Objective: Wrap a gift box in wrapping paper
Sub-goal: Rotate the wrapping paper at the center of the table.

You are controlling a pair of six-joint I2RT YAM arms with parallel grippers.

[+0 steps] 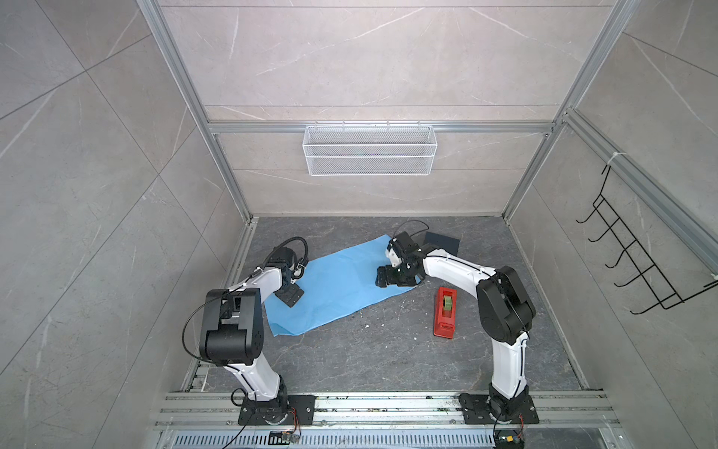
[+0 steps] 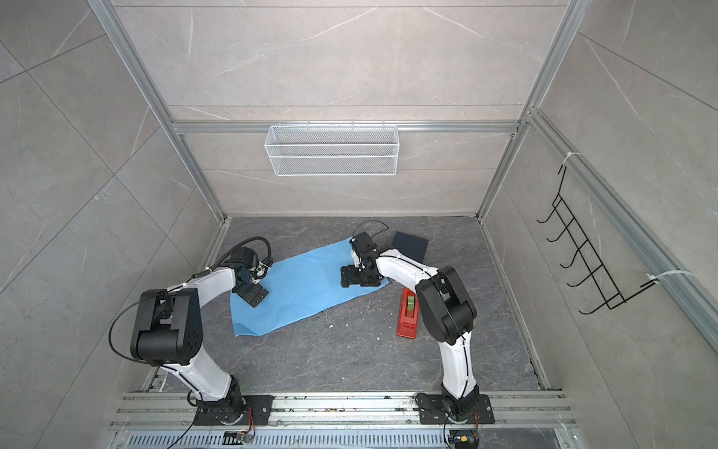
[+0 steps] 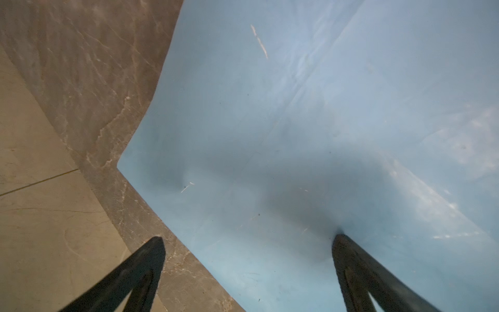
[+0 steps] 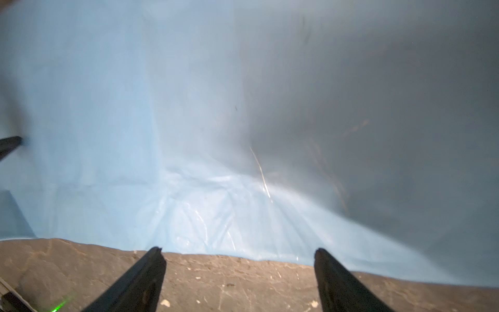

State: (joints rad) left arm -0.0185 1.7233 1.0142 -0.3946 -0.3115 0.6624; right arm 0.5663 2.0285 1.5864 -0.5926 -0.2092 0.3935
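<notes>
Left hand [image 3: 249, 239], right hand [image 4: 238, 250] spread (2 empty) at wrapping paper [image 1: 338, 287] edges; right arm [image 1: 454, 268] overlaps gift box [image 1: 443, 241].

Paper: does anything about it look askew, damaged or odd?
Yes. The paper lies slanted on the table and is crumpled at its edge near the right tool. The box sits off it, beyond its far corner.

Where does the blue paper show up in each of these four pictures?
Top view: paper lies slanted in the middle of the table.
Top view: paper in the same spot, mid-picture.
Left wrist: paper fills most of the picture.
Right wrist: paper fills most of the picture.
Shared landmark: the dark stone table bordering the paper.
</notes>
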